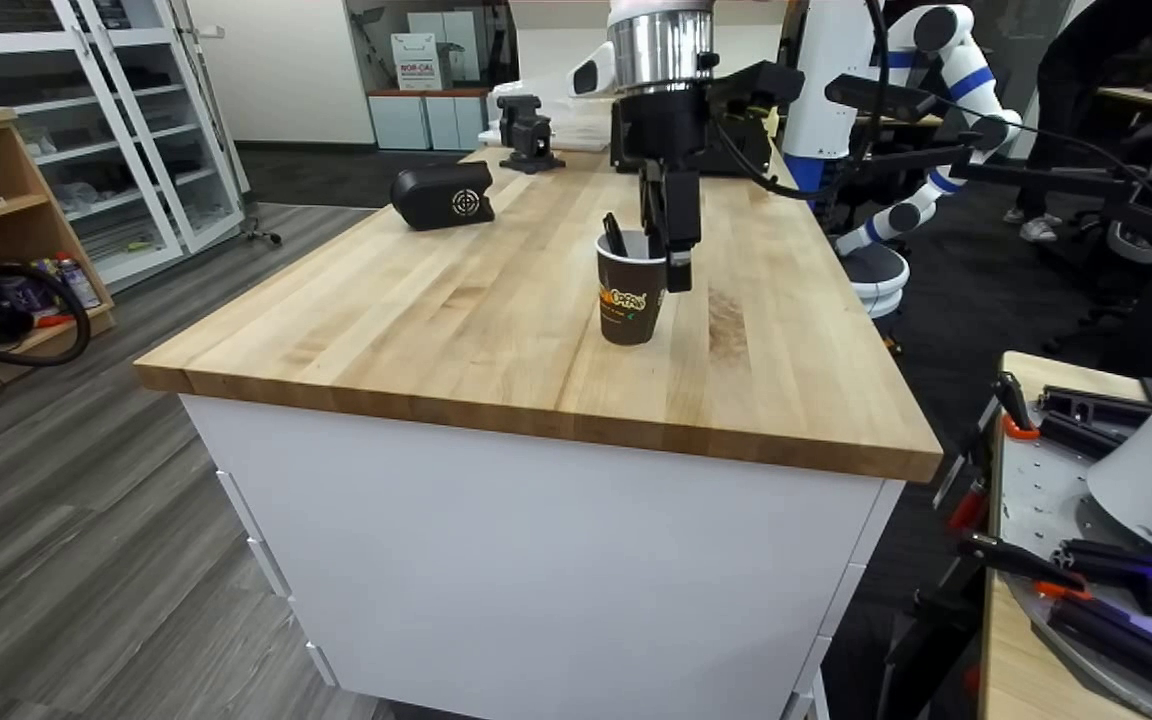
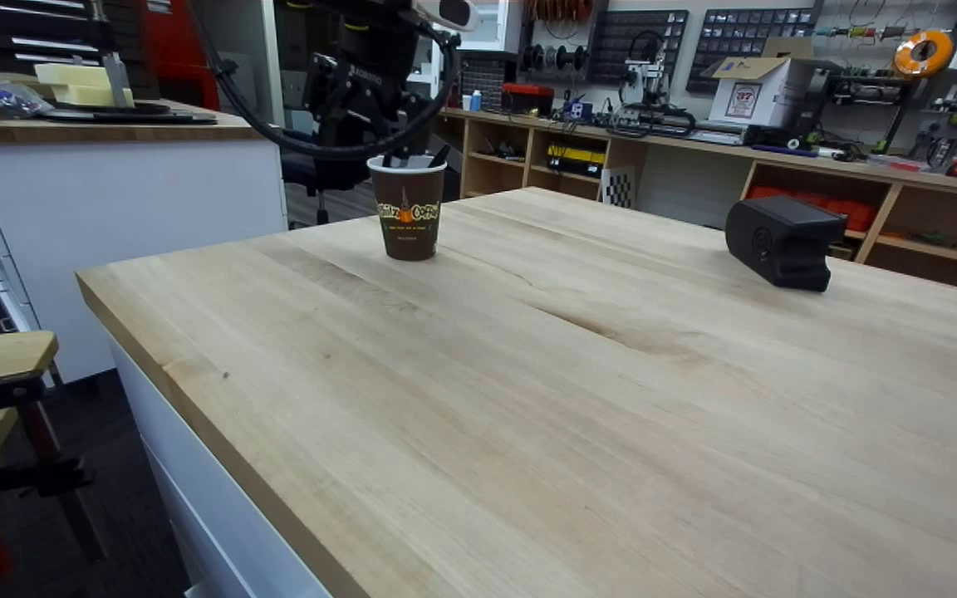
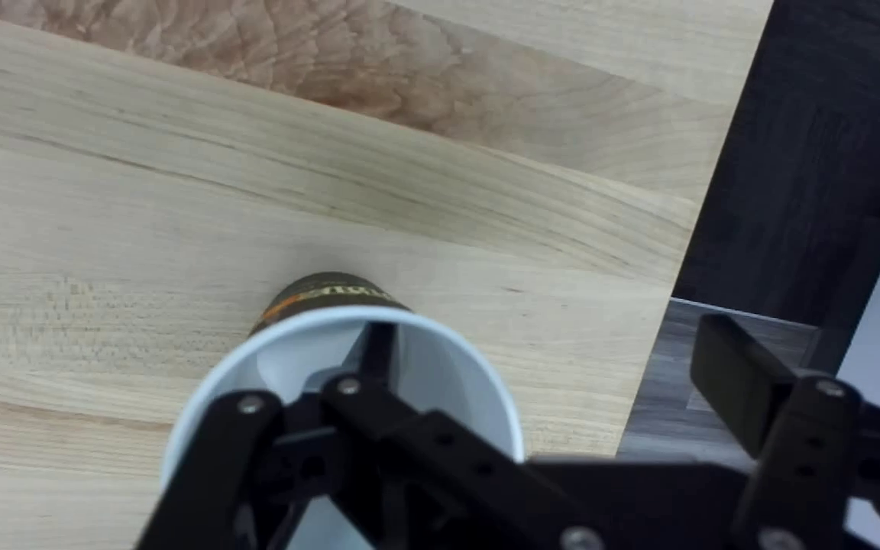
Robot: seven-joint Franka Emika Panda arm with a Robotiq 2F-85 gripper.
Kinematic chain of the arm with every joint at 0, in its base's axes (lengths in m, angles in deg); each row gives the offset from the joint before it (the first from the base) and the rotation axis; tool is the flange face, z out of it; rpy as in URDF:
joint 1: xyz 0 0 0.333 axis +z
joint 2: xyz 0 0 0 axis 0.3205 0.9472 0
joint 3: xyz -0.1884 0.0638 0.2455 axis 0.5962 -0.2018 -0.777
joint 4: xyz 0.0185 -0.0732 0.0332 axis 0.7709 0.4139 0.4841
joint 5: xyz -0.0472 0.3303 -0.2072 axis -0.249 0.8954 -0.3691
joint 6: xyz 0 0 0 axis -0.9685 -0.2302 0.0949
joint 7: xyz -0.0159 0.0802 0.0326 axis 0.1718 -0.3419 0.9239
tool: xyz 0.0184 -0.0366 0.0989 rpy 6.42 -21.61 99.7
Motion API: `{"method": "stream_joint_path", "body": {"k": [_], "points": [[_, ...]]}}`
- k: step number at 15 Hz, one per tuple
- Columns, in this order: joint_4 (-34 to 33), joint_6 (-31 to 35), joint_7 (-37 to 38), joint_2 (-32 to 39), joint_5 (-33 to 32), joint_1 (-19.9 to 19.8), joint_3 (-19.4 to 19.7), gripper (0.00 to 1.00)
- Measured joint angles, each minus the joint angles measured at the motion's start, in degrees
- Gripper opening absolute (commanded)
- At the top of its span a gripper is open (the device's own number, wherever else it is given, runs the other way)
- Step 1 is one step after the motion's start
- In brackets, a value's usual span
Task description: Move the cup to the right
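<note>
The cup [image 1: 631,295] is dark brown with a white rim and an orange-and-yellow printed logo. It stands upright on the wooden table and also shows in an exterior view [image 2: 409,212]. A dark stick [image 1: 614,235] pokes out of it. My gripper [image 1: 671,265] points down at the cup. In the wrist view the gripper [image 3: 554,344] is open. One finger is over the cup's white inside [image 3: 448,374], its tip hard to make out. The other finger stands apart, outside the rim. A dark strip inside the cup could be stick or fingertip; I cannot tell.
A black case [image 1: 441,196] lies on the table and also shows in an exterior view [image 2: 784,241]. A black vise [image 1: 528,135] and a dark box [image 1: 736,150] stand farther back. The table's edge [image 1: 536,420] runs past the cup. Cables hang by the arm.
</note>
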Motion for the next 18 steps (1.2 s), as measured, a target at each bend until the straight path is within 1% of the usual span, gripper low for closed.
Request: {"method": "stream_joint_path", "body": {"k": [9, 11, 13, 15, 16, 17, 18], "points": [[0.2, 0.0, 0.0, 0.0, -0.1, 0.5, 0.0, 0.07], [0.2, 0.0, 0.0, 0.0, -0.1, 0.5, 0.0, 0.01], [0.2, -0.1, 0.0, -0.2, -0.2, 0.5, 0.0, 0.05], [0.2, -0.1, 0.0, -0.7, -0.2, 0.4, 0.2, 0.04], [0.2, -0.1, -0.1, -1.0, -0.1, 0.4, 0.2, 0.02], [0.2, -0.1, -0.2, -1.4, -0.1, 0.4, 0.2, 0.04], [0.2, -0.2, -0.2, -1.8, -0.1, 0.4, 0.2, 0.01]]}}
